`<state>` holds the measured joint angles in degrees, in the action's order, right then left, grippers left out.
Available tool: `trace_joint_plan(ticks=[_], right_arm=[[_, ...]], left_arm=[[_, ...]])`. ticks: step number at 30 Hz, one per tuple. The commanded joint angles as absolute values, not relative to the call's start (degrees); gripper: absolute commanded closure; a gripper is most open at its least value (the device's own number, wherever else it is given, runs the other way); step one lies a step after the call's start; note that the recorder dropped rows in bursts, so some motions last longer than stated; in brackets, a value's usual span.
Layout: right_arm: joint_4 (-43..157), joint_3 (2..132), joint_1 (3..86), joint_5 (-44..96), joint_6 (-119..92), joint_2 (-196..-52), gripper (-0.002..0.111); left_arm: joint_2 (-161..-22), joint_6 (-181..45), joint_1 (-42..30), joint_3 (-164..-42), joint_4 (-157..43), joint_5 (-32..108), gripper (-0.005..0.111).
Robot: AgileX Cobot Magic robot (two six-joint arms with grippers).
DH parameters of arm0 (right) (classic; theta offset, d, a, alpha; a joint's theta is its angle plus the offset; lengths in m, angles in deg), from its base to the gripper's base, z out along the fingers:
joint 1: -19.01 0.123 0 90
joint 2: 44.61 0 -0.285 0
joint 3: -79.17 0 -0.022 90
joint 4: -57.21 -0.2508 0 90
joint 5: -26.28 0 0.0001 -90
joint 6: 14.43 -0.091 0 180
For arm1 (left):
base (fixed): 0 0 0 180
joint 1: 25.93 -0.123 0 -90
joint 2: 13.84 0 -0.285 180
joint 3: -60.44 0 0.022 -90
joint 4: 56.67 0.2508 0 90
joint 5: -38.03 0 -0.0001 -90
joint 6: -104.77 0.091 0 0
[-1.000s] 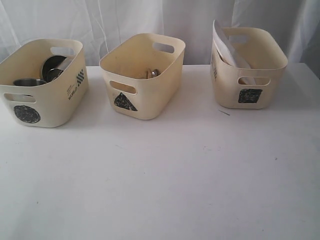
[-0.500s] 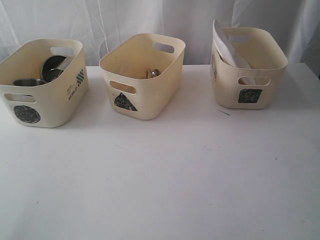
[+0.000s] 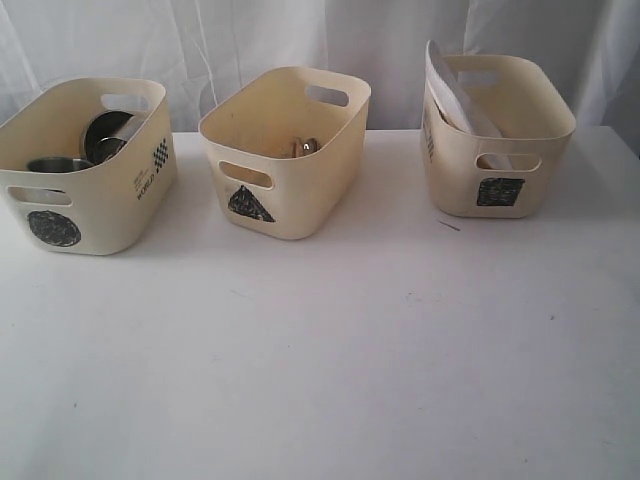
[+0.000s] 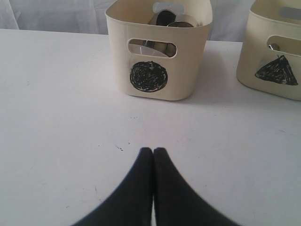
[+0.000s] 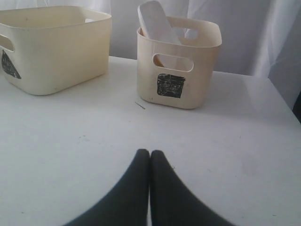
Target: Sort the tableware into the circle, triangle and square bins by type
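Tableware lies in the bins ahead of both grippers. The left gripper [image 4: 153,150] has its two black fingers pressed together with nothing between them. Straight ahead of its tips, well apart across the bare white table [image 3: 350,350], stands the circle bin [image 4: 188,70]. Inside are steel pieces: a steel mug [image 3: 55,165] sits near the bin's front wall, and a round steel piece [image 3: 108,135] tilts behind it, mug or bowl I cannot tell. The triangle bin [image 3: 300,200] stands ahead of both grippers, between the other two bins, off toward the right arm from the left gripper. Only small ends of cutlery [image 3: 305,147] show inside it, too small to name. The right gripper [image 5: 149,152] is likewise closed tight and holds nothing. Ahead of it, well apart, is the square bin [image 5: 207,70], with the large white square plate [image 5: 157,21] leaning upright inside and rising above the rim on the triangle bin's side. A thin dark sliver [image 5: 140,105] lies on the table between this gripper and the square bin, near the bin's front
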<state>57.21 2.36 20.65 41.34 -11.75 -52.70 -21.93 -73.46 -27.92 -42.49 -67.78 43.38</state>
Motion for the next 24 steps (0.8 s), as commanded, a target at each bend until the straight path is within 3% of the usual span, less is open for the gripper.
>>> trace_joint_plan(ticks=[1,24], right_arm=[[57.79,1.95,20.32,39.51,-11.63,-52.39,0.108],[58.85,1.95,20.32,41.41,-11.63,-52.39,0.108]], left_arm=[[-21.63,-73.69,-27.51,-42.34,-68.40,43.16,0.107],[-21.63,-73.69,-27.51,-42.34,-68.40,43.16,0.107]])
